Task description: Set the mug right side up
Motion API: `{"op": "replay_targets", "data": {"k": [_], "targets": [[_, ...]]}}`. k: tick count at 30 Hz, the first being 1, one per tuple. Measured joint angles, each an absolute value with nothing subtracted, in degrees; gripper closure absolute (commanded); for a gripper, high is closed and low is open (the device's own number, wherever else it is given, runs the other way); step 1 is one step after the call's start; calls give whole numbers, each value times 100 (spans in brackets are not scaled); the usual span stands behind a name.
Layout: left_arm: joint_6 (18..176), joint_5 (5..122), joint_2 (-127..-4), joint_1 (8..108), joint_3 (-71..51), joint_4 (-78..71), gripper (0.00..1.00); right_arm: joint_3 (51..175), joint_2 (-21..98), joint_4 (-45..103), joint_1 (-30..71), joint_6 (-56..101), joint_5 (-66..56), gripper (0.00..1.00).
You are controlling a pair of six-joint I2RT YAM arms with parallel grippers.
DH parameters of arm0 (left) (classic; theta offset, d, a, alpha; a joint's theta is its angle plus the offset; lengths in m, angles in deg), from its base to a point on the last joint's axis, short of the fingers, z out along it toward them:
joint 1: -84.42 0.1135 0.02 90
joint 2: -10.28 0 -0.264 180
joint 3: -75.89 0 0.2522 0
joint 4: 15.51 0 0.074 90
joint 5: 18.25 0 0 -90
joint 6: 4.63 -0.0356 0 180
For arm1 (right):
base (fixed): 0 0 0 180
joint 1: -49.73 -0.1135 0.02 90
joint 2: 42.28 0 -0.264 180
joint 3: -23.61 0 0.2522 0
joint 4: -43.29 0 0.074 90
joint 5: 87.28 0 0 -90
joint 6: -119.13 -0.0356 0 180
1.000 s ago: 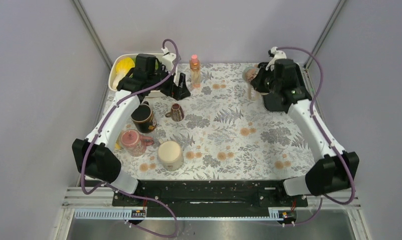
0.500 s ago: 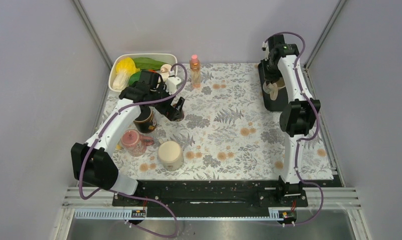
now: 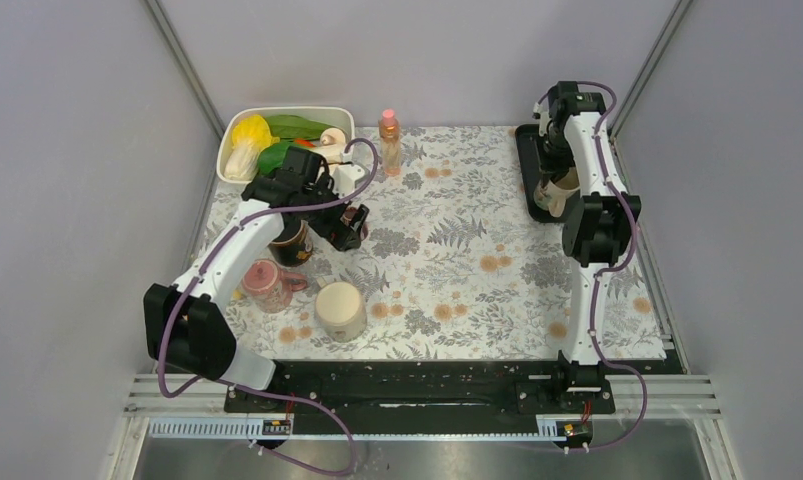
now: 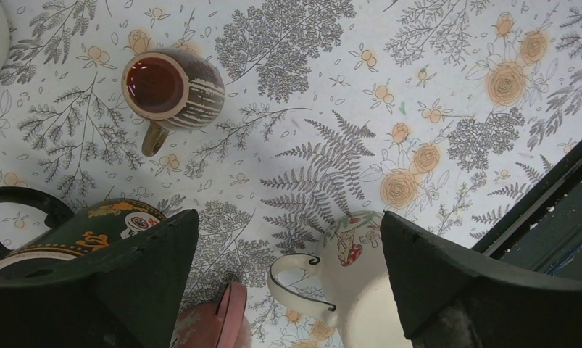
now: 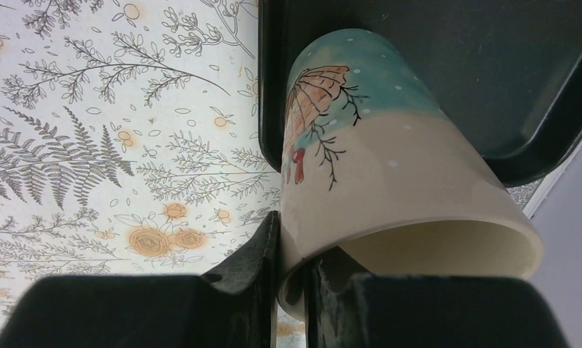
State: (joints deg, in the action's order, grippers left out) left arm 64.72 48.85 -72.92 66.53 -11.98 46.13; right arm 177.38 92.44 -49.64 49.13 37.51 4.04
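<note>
My right gripper (image 5: 291, 246) is shut on the rim of a cream and teal cup with an umbrella picture (image 5: 360, 145), one finger inside and one outside. The cup's mouth faces the wrist and its base hangs over the black tray (image 5: 454, 72). The top view shows the cup (image 3: 555, 192) at the far right. My left gripper (image 4: 289, 215) is open and empty above the mugs at the left. A small brown mug (image 4: 173, 88) stands mouth up ahead of its fingers. A cream mug (image 3: 340, 310) stands upside down, also in the left wrist view (image 4: 360, 290).
A dark mug (image 3: 287, 238) and a pink mug (image 3: 267, 282) stand left of the left gripper (image 3: 349, 225). A white tub of vegetables (image 3: 322, 110) and an orange bottle (image 3: 388, 140) are at the back. The tray (image 3: 530, 160) lies at the far right edge.
My right arm folded back and carried the cup over the tray. My left gripper moved from beside the bottle toward the near side, over the brown mug.
</note>
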Motion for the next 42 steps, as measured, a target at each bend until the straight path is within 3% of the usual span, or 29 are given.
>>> {"op": "replay_targets", "data": {"k": [4, 10, 16, 22, 29, 32, 36, 39, 42], "targets": [[6566, 5213, -7397, 6596, -1196, 4456, 1, 17738, 9392, -4958, 4909, 3797, 332, 78], [6529, 6063, -8101, 6559, -1220, 3990, 15, 17740, 9467, -4912, 4894, 3884, 280, 56], [6236, 6348, -8842, 6675, -1314, 3763, 2, 17742, 9447, -4805, 4894, 3926, 243, 30], [6007, 6247, -8955, 6740, -1386, 3612, 1, 17491, 8942, -4663, 4887, 3869, 85, 6], [5983, 5989, -9720, 6734, -2341, 3586, 1, 16262, 7425, -4088, 4839, 3781, -57, 4], [5983, 5967, -10053, 6734, -2632, 3623, 6, 15707, 6896, -3795, 4808, 3740, -133, 4], [5996, 5974, -10363, 6734, -2818, 3767, 20, 15030, 6463, -3406, 4780, 3674, -219, 4], [6007, 5963, -10560, 6734, -2979, 3977, 23, 14652, 6286, -3181, 4765, 3633, -315, 3], [6072, 5945, -10647, 6734, -3045, 4121, 37, 14407, 6160, -3008, 4730, 3589, -404, 3]]}}
